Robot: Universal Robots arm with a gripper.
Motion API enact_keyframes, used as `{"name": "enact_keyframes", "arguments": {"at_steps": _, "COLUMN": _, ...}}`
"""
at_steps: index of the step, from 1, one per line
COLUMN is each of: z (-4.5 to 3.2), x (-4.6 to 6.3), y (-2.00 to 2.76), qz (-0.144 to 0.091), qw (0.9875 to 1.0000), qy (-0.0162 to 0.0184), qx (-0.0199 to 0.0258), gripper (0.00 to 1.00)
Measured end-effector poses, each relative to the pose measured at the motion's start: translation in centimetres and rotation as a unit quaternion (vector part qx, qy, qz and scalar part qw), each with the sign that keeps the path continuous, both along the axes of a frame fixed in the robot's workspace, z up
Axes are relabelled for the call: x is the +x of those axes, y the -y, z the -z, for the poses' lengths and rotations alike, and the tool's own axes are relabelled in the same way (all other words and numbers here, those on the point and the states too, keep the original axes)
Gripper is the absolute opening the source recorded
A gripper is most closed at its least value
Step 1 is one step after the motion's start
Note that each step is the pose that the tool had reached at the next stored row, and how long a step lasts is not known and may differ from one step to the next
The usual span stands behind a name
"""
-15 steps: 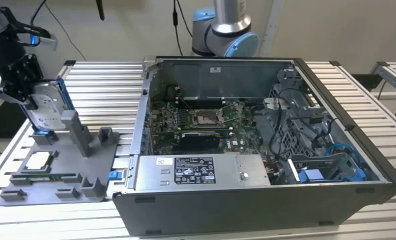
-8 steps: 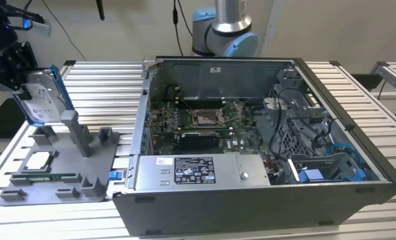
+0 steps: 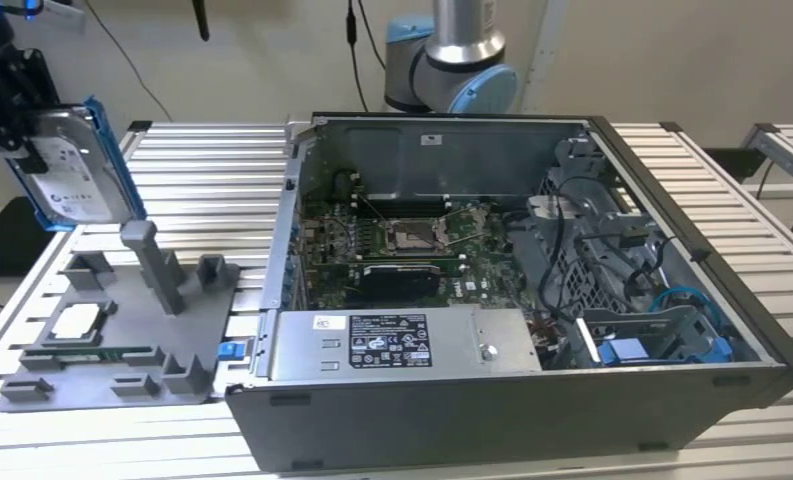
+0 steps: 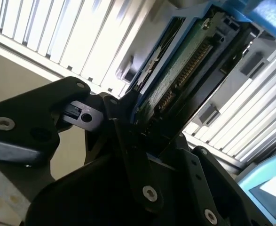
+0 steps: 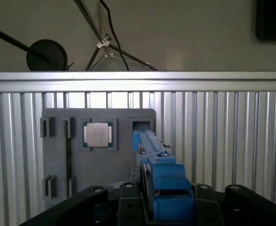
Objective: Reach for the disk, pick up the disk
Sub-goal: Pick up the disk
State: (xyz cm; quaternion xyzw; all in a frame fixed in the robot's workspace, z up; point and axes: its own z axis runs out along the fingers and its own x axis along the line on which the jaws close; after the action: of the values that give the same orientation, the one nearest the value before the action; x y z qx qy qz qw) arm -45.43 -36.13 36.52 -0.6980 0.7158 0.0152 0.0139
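Note:
The disk (image 3: 79, 170), silver-grey with a white label and a bright blue bracket, hangs on edge in the air at the exterior view's far left, above the grey fixture (image 3: 116, 330). My black gripper (image 3: 29, 135) is shut on it from above. In the second wrist view the disk's green circuit-board side (image 4: 185, 70) runs between the black fingers (image 4: 128, 136). In the first wrist view the blue bracket (image 5: 161, 179) shows edge-on between my gripper's (image 5: 163, 209) two jaws.
The fixture carries a tall post (image 3: 149, 260), several small blocks and a square silver chip (image 3: 79, 320) (image 5: 98, 134). An open computer case (image 3: 503, 290) with a silver labelled box (image 3: 396, 345) stands on the slatted table (image 3: 209, 170). The arm's base (image 3: 450, 60) is behind it.

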Motion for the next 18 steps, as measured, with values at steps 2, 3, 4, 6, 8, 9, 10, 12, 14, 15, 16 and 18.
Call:
{"name": "enact_keyframes", "arguments": {"at_steps": 2, "z": -0.59, "x": 0.0, "y": 0.0, "qz": 0.0, "qw": 1.0, "qy": 0.0, "qx": 0.0, "gripper": 0.0}}
{"name": "enact_keyframes", "arguments": {"at_steps": 3, "z": -0.86, "x": 0.0, "y": 0.0, "qz": 0.0, "qw": 1.0, "qy": 0.0, "qx": 0.0, "gripper": 0.0}}
{"name": "enact_keyframes", "arguments": {"at_steps": 4, "z": -1.14, "x": 0.0, "y": 0.0, "qz": 0.0, "qw": 1.0, "qy": 0.0, "qx": 0.0, "gripper": 0.0}}
{"name": "enact_keyframes", "arguments": {"at_steps": 6, "z": -1.78, "x": 0.0, "y": 0.0, "qz": 0.0, "qw": 1.0, "qy": 0.0, "qx": 0.0, "gripper": 0.0}}
{"name": "enact_keyframes", "arguments": {"at_steps": 8, "z": -2.48, "x": 0.0, "y": 0.0, "qz": 0.0, "qw": 1.0, "qy": 0.0, "qx": 0.0, "gripper": 0.0}}
{"name": "enact_keyframes", "arguments": {"at_steps": 9, "z": -2.82, "x": 0.0, "y": 0.0, "qz": 0.0, "qw": 1.0, "qy": 0.0, "qx": 0.0, "gripper": 0.0}}
{"name": "enact_keyframes", "arguments": {"at_steps": 10, "z": -3.14, "x": 0.0, "y": 0.0, "qz": 0.0, "qw": 1.0, "qy": 0.0, "qx": 0.0, "gripper": 0.0}}
{"name": "enact_keyframes", "arguments": {"at_steps": 12, "z": -3.82, "x": 0.0, "y": 0.0, "qz": 0.0, "qw": 1.0, "qy": 0.0, "qx": 0.0, "gripper": 0.0}}
{"name": "enact_keyframes", "arguments": {"at_steps": 14, "z": -4.54, "x": 0.0, "y": 0.0, "qz": 0.0, "qw": 1.0, "qy": 0.0, "qx": 0.0, "gripper": 0.0}}
{"name": "enact_keyframes", "arguments": {"at_steps": 15, "z": -4.89, "x": 0.0, "y": 0.0, "qz": 0.0, "qw": 1.0, "qy": 0.0, "qx": 0.0, "gripper": 0.0}}
{"name": "enact_keyframes", "arguments": {"at_steps": 16, "z": -5.25, "x": 0.0, "y": 0.0, "qz": 0.0, "qw": 1.0, "qy": 0.0, "qx": 0.0, "gripper": 0.0}}
{"name": "enact_keyframes", "arguments": {"at_steps": 18, "z": -5.9, "x": 0.0, "y": 0.0, "qz": 0.0, "qw": 1.0, "qy": 0.0, "qx": 0.0, "gripper": 0.0}}
